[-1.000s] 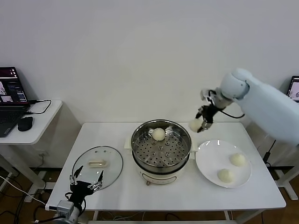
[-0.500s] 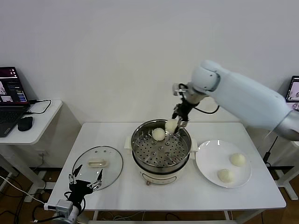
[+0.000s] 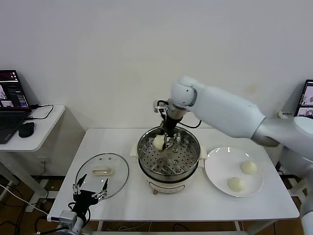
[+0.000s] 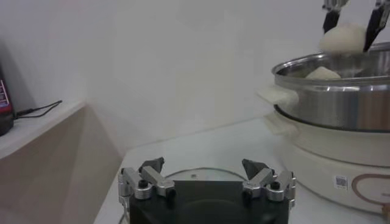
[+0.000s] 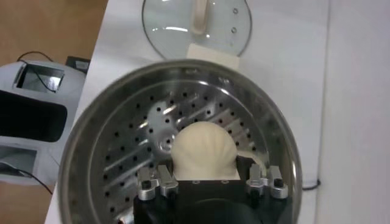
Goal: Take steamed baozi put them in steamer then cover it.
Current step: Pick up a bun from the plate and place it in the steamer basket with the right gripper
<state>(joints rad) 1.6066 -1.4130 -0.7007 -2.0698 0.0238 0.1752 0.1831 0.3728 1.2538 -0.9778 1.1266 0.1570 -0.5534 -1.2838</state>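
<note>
My right gripper (image 3: 163, 141) is shut on a cream-white baozi (image 3: 158, 142) and holds it above the steel steamer (image 3: 168, 175). In the right wrist view the held baozi (image 5: 203, 148) fills the gap between the fingers, over the tray (image 5: 131, 161). The left wrist view shows the held baozi (image 4: 344, 38) and a second baozi (image 4: 323, 73) lying in the steamer. Two more baozi (image 3: 249, 167) (image 3: 236, 184) lie on the white plate. The glass cover (image 3: 101, 171) lies flat to the left of the steamer. My left gripper (image 3: 90, 194) is open and empty at the cover's near edge.
The white plate (image 3: 220, 169) sits to the right of the steamer. A side table with a laptop (image 3: 10, 105) and a mouse (image 3: 26, 129) stands at far left. A screen edge (image 3: 308, 98) shows at far right.
My right arm has swung left with the baozi, from beside the steamer's right rim to over its left half, and lowered it toward the pot. The left arm has not moved.
</note>
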